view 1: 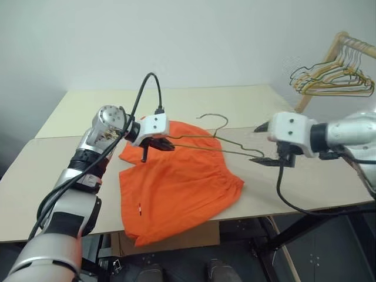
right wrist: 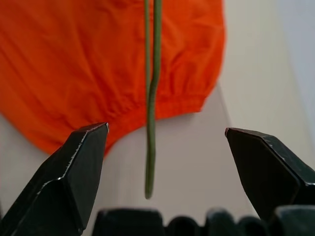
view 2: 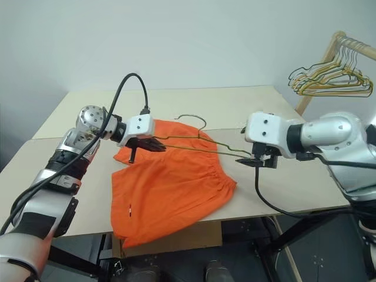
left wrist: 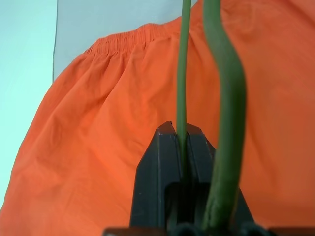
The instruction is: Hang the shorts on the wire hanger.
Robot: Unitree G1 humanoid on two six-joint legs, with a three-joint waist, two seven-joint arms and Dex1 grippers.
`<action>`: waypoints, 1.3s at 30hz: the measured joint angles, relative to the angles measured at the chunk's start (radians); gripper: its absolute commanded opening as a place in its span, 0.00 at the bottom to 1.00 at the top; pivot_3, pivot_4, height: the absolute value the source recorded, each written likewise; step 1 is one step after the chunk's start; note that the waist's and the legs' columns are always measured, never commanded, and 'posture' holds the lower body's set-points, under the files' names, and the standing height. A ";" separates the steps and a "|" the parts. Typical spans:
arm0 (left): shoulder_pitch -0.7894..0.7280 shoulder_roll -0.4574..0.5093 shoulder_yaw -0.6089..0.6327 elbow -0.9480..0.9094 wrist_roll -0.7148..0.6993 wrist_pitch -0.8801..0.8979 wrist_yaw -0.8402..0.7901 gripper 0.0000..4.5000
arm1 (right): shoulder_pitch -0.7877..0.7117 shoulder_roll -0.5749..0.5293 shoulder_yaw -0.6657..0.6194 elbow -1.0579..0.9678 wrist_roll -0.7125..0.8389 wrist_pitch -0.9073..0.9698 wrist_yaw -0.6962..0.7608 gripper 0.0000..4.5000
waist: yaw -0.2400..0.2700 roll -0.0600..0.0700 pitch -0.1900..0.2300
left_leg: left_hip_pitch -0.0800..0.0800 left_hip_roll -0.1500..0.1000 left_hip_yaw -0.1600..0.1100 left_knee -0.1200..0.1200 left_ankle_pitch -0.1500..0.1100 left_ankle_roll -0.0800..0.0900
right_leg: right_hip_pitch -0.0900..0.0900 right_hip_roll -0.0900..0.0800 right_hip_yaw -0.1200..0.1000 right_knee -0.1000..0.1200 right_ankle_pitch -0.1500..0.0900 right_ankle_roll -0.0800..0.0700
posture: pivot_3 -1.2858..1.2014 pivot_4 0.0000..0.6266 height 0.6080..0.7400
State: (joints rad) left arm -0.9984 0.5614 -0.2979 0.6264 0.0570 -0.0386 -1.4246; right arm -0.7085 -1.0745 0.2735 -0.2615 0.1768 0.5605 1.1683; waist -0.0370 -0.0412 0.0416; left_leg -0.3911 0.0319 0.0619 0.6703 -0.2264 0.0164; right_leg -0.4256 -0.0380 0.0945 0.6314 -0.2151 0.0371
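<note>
left tool (view 1: 166,144) clamped on wire hanger (view 1: 207,143)

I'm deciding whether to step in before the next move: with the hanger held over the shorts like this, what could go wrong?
The wire hanger is pinched at one corner by the shut left end effector alone; the right end effector is open around its far end without touching, so it may swing or sag.

The shorts overhang the table front edge and could slide off if dragged.
</note>
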 measured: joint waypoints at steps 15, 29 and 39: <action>0.033 0.013 0.002 -0.048 -0.020 0.002 -0.016 0.00 | -0.130 0.096 0.147 0.132 -0.113 0.106 0.117 0.08 | 0.050 0.000 0.000 | -0.017 -0.001 -0.001 0.011 -0.002 0.002 | -0.016 0.000 -0.001 0.010 0.006 0.001 | 0.55 0.00 1.00; 0.029 0.002 0.052 -0.015 -0.103 -0.067 -0.063 0.38 | 0.033 0.049 0.011 0.006 -0.029 0.258 0.108 0.00 | 0.055 0.000 0.000 | -0.016 0.000 -0.001 0.013 -0.002 0.002 | -0.016 0.000 -0.001 0.013 0.004 0.003 | 0.55 0.00 1.00; 0.037 0.024 0.200 0.002 -0.219 0.048 -0.012 0.99 | 0.370 -0.034 -0.263 0.040 0.156 0.588 0.038 0.00 | 0.060 0.000 0.000 | -0.015 0.000 -0.001 0.015 -0.002 0.002 | -0.013 0.000 -0.001 0.013 0.004 0.005 | 0.55 0.00 1.00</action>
State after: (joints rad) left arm -0.9610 0.5850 -0.0976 0.6282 -0.1618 0.0097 -1.4365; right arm -0.3382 -1.1086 0.0101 -0.2213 0.3331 1.1482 1.2061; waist 0.0233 -0.0410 0.0414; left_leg -0.4062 0.0316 0.0608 0.6855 -0.2284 0.0183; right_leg -0.4389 -0.0377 0.0936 0.6443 -0.2111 0.0420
